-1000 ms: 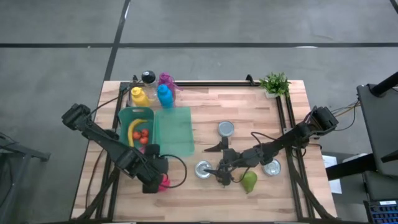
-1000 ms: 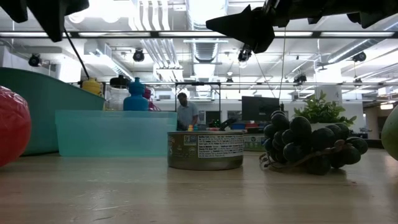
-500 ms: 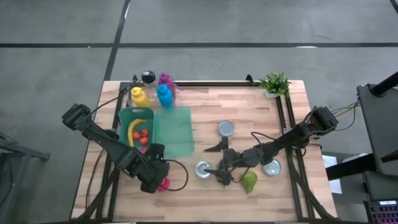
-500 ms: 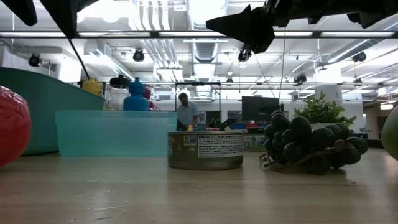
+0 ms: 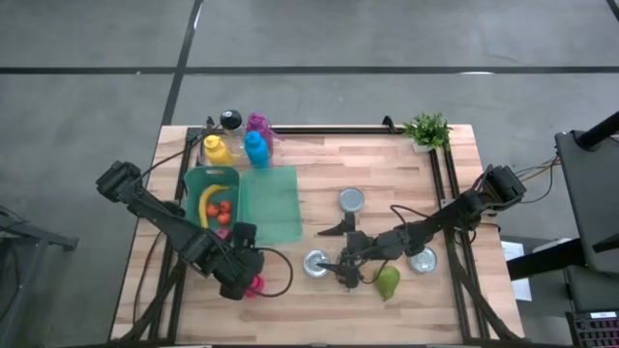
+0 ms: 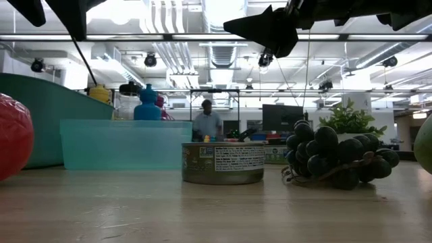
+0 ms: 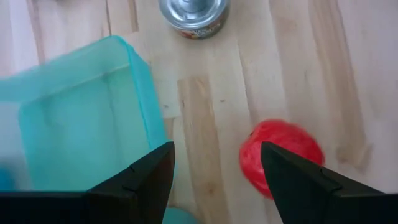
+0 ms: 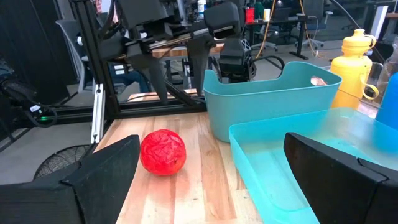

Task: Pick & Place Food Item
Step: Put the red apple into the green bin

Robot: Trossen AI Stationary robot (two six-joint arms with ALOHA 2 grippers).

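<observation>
One red ball-shaped food item (image 7: 281,157) lies on the wooden table (image 5: 387,184), unheld, just off the left gripper's (image 7: 214,168) parted fingers (image 7: 292,180), which hang over it empty. Beside it stand a clear teal tray (image 7: 81,124) and a teal bin (image 8: 270,93) holding a banana (image 5: 207,199). Farther off, the right gripper (image 5: 345,272) has its fingers spread wide over a tin can (image 6: 223,162), its label too small to read, near black grapes (image 6: 334,159) and a pear (image 5: 388,282).

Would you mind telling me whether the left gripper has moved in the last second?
Yes, slightly: in the high view the left gripper has turned a little almost in place, over the red ball.
</observation>
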